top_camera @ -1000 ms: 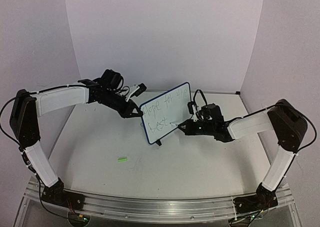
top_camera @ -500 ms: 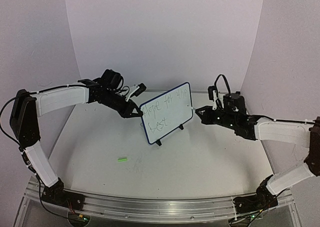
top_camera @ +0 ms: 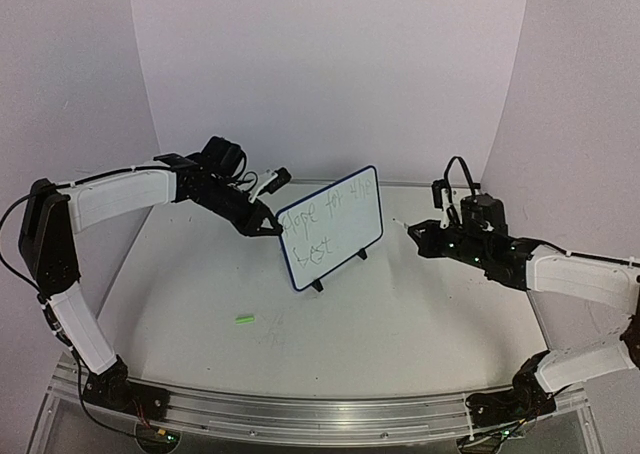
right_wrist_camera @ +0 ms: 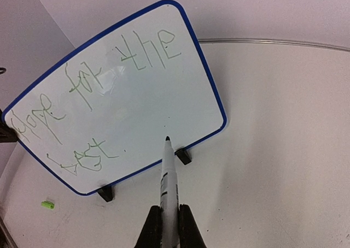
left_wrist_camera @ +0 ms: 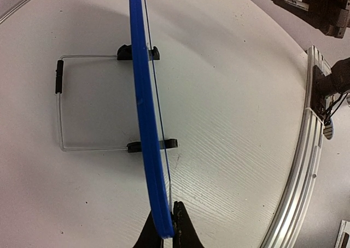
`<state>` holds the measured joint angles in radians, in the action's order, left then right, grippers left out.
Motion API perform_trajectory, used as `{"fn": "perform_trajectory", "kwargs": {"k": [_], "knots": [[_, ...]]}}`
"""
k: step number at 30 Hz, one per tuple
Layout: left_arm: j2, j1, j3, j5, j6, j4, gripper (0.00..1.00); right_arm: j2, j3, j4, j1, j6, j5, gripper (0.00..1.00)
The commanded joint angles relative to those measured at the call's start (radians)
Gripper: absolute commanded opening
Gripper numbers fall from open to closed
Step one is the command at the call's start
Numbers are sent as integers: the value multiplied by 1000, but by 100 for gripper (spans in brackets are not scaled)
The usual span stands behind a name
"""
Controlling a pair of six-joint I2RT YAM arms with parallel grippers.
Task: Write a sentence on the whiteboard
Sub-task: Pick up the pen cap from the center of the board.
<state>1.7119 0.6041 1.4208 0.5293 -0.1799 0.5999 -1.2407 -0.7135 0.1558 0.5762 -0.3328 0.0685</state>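
My left gripper (left_wrist_camera: 164, 231) is pinched narrow onto the blue rim of the whiteboard (top_camera: 330, 226), at its left edge. I judge that grip is there to steady the board, which stands tilted back on its wire stand (left_wrist_camera: 60, 111) with black feet on the surface (top_camera: 400, 324), so that pen pressure cannot tip it. My right gripper (right_wrist_camera: 169, 218) is clamped on a marker (right_wrist_camera: 165, 171) with its tip forward, off to the right of the whiteboard. The tip points at the board's lower right part without touching it.

On the whiteboard, green handwriting reads "hope for the" above "best", with a dot after it, so the sentence looks finished to me. A small green piece (top_camera: 245, 319), likely the marker's cap, lies in front of the whiteboard, well apart. Any print on the marker is too small to read.
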Motion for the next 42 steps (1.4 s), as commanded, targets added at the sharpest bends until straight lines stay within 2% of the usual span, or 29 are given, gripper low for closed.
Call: {"fn": "perform_trajectory", "kwargs": {"k": [1, 12, 16, 21, 25, 29, 32, 38, 42], "knots": [[-70, 9, 13, 26, 9, 95, 0, 51, 13, -5, -2, 10, -30, 0], [-98, 8, -37, 18, 40, 75, 2, 79, 18, -17, -3, 7, -22, 0], [-131, 8, -75, -25, 64, 46, 15, 100, 18, -30, -3, 13, -21, 0], [-211, 8, -151, -76, 113, 12, 51, 128, 23, -44, -2, 22, -23, 0], [-321, 8, -239, -138, 165, -14, 66, 148, 30, -50, -2, 26, -18, 0], [-484, 9, -386, -190, 265, -114, 70, 167, 38, -50, -3, 41, 35, 0], [-551, 12, -505, -221, 328, -196, 70, 186, 48, -52, -2, 52, 104, 0], [-543, 50, -667, -247, 413, -307, 69, 230, 47, -101, -2, 50, 155, 0], [-460, 80, -707, -236, 430, -375, 69, 244, 54, -106, -2, 37, 153, 0]]}}
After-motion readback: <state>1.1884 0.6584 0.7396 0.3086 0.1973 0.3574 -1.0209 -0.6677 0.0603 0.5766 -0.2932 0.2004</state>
